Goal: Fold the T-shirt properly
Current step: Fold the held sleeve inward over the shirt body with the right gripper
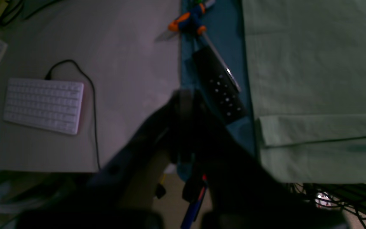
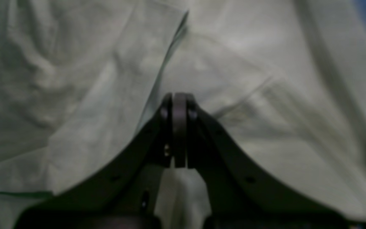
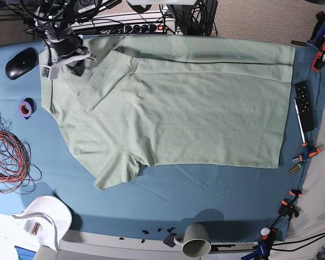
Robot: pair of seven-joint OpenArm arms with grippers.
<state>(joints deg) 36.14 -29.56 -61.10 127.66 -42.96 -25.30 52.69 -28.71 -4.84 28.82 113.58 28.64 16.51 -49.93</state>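
Note:
The pale green T-shirt (image 3: 195, 108) lies spread flat on the blue table cloth (image 3: 168, 200), collar end to the left, with its upper-left sleeve folded inward. My right gripper (image 3: 80, 64) is at that folded sleeve. In the right wrist view the right gripper (image 2: 179, 95) is shut and sits just above wrinkled T-shirt (image 2: 265, 63) fabric beside a fold edge; whether any cloth is pinched does not show. My left gripper (image 1: 183, 93) is shut and empty, hovering over the cloth's edge, right of the T-shirt (image 1: 313, 79) hem. The left arm is outside the base view.
A black remote (image 3: 304, 105), a pen (image 3: 299, 124) and orange clamps (image 3: 320, 54) line the right edge. A mouse (image 3: 21, 62), purple tape roll (image 3: 26, 107) and red wires (image 3: 8, 157) sit left. A mug (image 3: 197, 241) stands in front. A white keyboard (image 1: 43, 105) lies off-table.

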